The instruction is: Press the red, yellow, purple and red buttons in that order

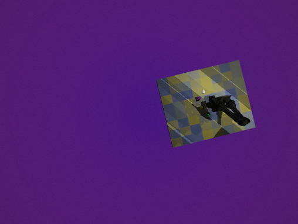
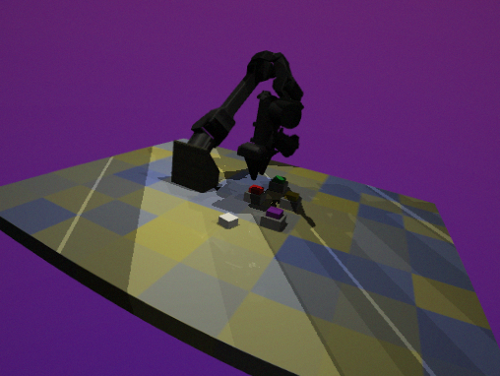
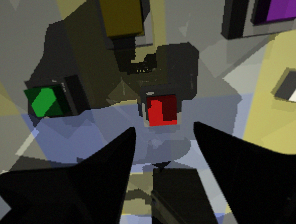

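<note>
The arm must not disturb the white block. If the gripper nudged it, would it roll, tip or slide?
The white block looks low and flat-faced, so it would likely slide, not roll. Being squat, tipping seems unlikely. It sits loose and apart from the purple button, so it probably shifts easily.
</note>
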You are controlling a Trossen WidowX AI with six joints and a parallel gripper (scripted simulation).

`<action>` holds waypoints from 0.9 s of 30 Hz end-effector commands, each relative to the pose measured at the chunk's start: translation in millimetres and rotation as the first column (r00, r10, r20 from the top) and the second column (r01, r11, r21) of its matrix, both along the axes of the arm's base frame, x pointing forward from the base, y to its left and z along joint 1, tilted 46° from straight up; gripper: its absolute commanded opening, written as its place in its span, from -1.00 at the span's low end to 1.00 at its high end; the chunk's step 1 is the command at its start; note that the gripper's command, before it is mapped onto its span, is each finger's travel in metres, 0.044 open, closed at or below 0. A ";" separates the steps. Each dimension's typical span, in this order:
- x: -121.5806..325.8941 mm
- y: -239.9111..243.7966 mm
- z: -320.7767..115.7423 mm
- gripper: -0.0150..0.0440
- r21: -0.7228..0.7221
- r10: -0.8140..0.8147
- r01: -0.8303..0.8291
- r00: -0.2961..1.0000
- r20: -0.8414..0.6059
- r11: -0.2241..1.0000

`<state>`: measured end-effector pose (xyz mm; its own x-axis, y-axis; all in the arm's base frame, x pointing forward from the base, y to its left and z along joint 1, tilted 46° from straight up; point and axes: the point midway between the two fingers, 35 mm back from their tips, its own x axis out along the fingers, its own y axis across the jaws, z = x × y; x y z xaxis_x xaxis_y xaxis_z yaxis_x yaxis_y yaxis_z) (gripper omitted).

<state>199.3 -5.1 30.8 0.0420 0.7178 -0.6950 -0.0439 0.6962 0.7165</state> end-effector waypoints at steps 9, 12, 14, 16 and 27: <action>1.5 2.0 -3.1 -0.42 0.001 -0.014 0.014 1.000 0.007 1.000; 1.5 2.0 -3.1 -0.42 0.001 -0.014 0.014 1.000 0.007 1.000; 1.6 2.7 -3.8 -0.42 0.001 -0.014 0.014 1.000 0.007 1.000; 2.0 4.7 -5.9 -0.42 0.001 -0.014 0.014 1.000 0.007 1.000; 3.3 17.4 -18.3 -0.42 0.001 -0.015 0.015 1.000 0.007 1.000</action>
<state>203.4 8.4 15.6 0.0573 0.7139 -0.6979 -0.0455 0.7002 0.7125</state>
